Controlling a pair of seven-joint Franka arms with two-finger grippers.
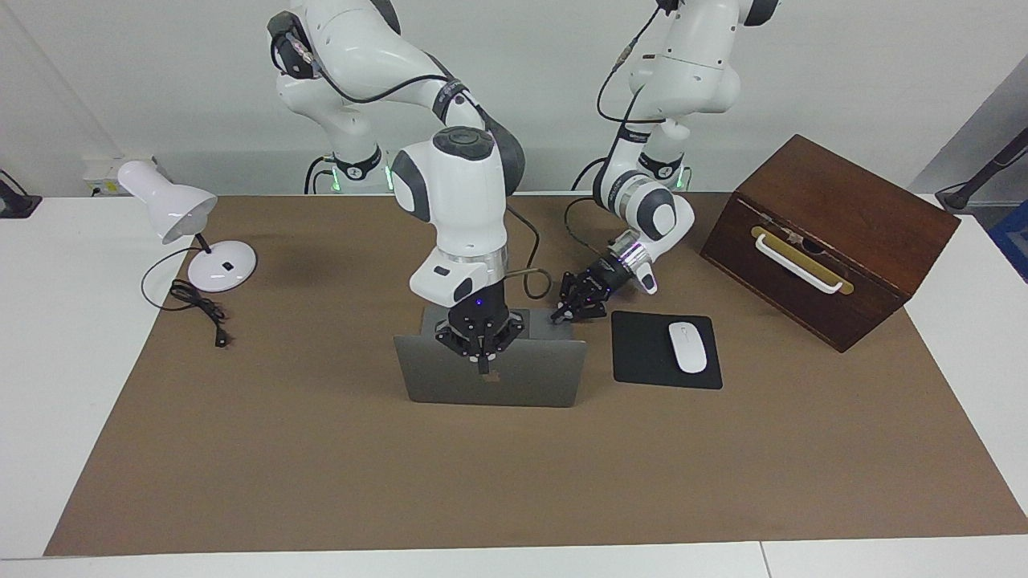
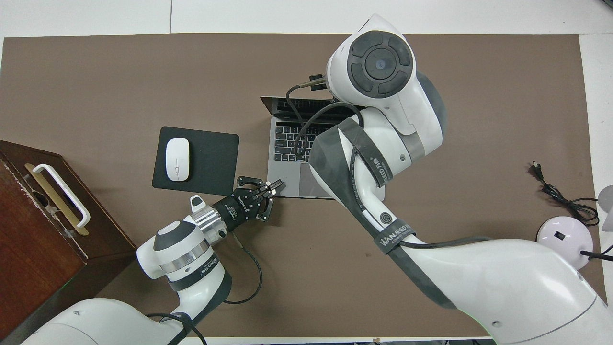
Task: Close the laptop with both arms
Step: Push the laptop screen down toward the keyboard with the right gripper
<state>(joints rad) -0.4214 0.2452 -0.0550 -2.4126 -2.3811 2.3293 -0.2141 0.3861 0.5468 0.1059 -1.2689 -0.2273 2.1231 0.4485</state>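
Laptop: I see the laptop (image 1: 490,371) open in the middle of the brown mat (image 1: 321,449), lid raised with its back toward the facing camera, keyboard toward the robots.
Right gripper: my right gripper (image 1: 483,368) hangs over the lid's top edge, fingertips pressed together, pointing down against the lid's back; whether it touches I cannot tell.
Left gripper: my left gripper (image 2: 275,187) sits low at the base's near corner on the mouse pad's side, fingertips together, on or just at that corner.
Mouse pad: black mouse pad (image 2: 210,160) beside the laptop, white mouse (image 2: 177,159) on it.
Box: wooden box (image 1: 827,233) at the left arm's end.
Lamp: white lamp (image 1: 189,229) at the right arm's end.
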